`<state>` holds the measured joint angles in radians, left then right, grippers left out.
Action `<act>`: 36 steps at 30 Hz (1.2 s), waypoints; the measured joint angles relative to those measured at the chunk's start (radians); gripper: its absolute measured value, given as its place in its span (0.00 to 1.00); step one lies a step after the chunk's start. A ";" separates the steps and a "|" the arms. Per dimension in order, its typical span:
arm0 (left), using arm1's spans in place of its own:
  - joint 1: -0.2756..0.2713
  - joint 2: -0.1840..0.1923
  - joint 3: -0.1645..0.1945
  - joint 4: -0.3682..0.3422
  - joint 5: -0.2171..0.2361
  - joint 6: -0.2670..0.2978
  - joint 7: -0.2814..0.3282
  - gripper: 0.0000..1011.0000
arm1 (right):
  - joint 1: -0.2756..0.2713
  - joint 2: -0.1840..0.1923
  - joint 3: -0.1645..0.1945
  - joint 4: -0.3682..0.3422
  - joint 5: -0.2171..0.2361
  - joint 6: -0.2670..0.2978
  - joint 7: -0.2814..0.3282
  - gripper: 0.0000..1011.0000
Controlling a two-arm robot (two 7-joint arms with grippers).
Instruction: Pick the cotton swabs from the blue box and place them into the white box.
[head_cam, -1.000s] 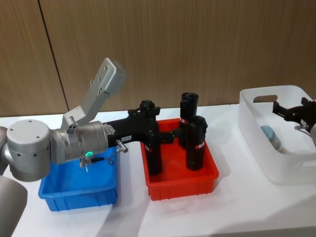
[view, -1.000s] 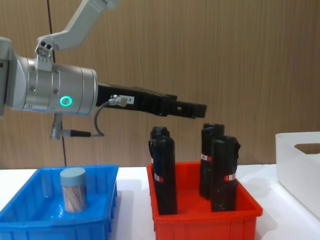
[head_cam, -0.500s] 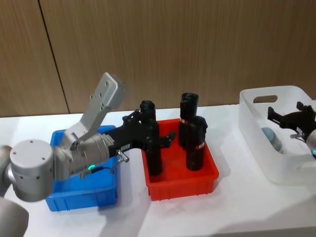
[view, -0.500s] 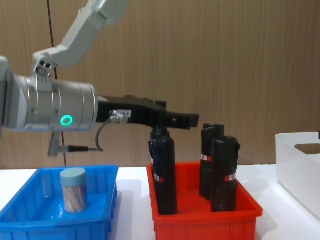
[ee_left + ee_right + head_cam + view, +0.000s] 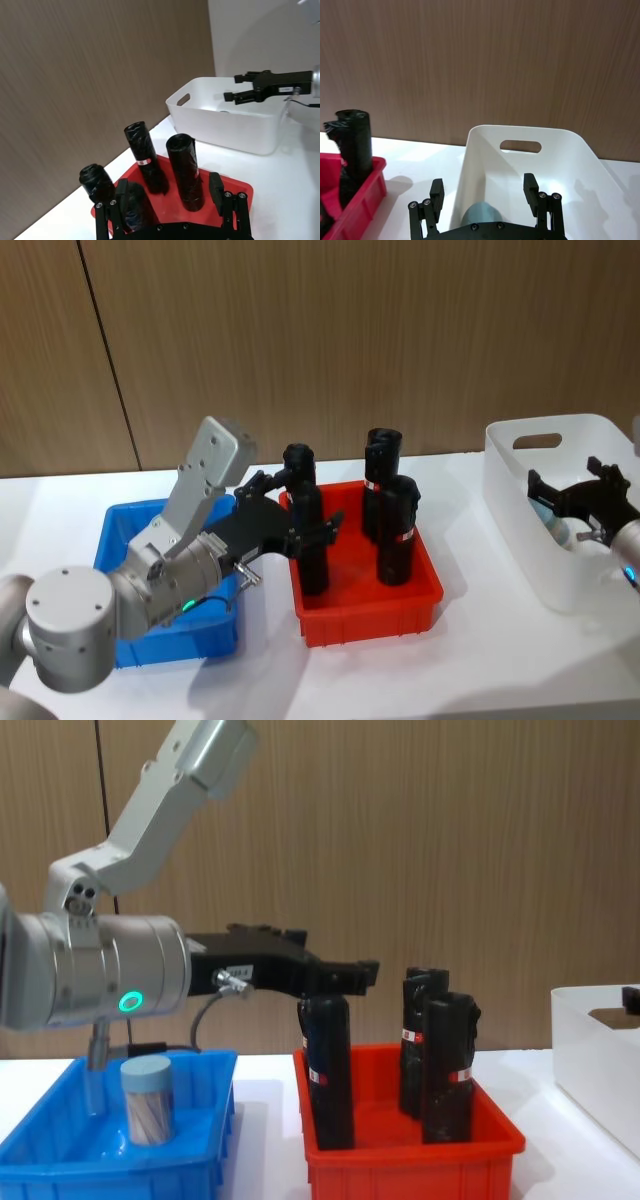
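Observation:
One jar of cotton swabs (image 5: pixel 148 1100) with a grey-blue lid stands upright in the blue box (image 5: pixel 100 1167), at the table's left. My left gripper (image 5: pixel 350 975) is open and hovers to the jar's right, at the top of the nearest black bottle; in the left wrist view its fingers (image 5: pixel 216 187) stand wide apart with nothing held. At the right, my right gripper (image 5: pixel 567 482) is open over the near part of the white box (image 5: pixel 560 570). A second jar's lid (image 5: pixel 480 217) lies inside the white box (image 5: pixel 520 165), just below the right fingers (image 5: pixel 436 192).
A red bin (image 5: pixel 365 615) between the two boxes holds four tall black bottles (image 5: pixel 395 530) with red-white labels. The left forearm (image 5: pixel 150 580) lies over the blue box (image 5: pixel 112 530). A wooden wall stands close behind the white table.
My left gripper has drawn back to the left and sunk lower, from over the red bin's middle to its left bottle. My right gripper has pulled back toward me over the white box.

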<state>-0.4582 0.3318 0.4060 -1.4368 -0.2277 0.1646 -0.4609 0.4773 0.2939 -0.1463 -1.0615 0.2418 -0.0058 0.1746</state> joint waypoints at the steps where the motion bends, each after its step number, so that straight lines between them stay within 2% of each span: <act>1: 0.010 0.002 0.002 -0.008 0.002 -0.007 0.022 0.99 | -0.014 0.001 -0.002 -0.020 0.002 0.001 -0.003 0.99; 11: 0.069 0.016 0.015 -0.058 0.009 -0.046 0.138 0.99 | -0.097 0.009 -0.016 -0.139 0.010 0.008 -0.022 0.99; 22: 0.148 0.034 0.033 -0.127 0.019 -0.100 0.301 0.99 | -0.201 0.018 -0.033 -0.289 0.020 0.017 -0.045 0.99; 30: 0.196 0.045 0.043 -0.167 0.024 -0.132 0.396 0.99 | -0.277 0.025 -0.045 -0.397 0.027 0.023 -0.062 0.99; 36: 0.215 0.050 0.048 -0.185 0.027 -0.147 0.437 0.99 | -0.326 0.029 -0.054 -0.469 0.031 0.027 -0.072 0.99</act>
<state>-0.2428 0.3814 0.4535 -1.6215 -0.2010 0.0180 -0.0238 0.1509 0.3233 -0.1999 -1.5302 0.2725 0.0213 0.1025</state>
